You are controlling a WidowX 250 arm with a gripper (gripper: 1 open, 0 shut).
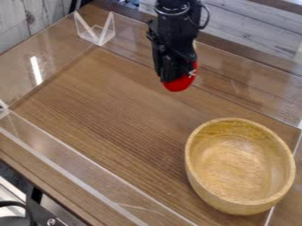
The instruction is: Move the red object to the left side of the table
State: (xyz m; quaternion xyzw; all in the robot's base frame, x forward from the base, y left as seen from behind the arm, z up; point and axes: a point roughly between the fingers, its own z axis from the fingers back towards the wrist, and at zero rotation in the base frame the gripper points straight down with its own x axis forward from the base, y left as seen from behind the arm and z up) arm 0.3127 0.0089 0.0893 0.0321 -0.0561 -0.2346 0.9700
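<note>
**Red object held clear of the table, carry to the right pending**

The left half of the table (83, 106) lies bare, bounded by clear acrylic walls (48, 168). At centre, the red object (178, 83) is pinched in the closed gripper (176, 78), apparently lifted off the wood. At right, 1 wooden bowl (241, 165) sits apart. The transport step is judged in hand; a rightward carry and lowering are called for next.

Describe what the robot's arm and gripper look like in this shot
The arm is a black, boxy column coming down from the top edge, built of stacked blocky segments with darker seams between them. The gripper at its lower end is also black, narrow and compact. A small white mark on the gripper and a black cable looping out at the arm's upper right can be made out at this resolution.
</note>
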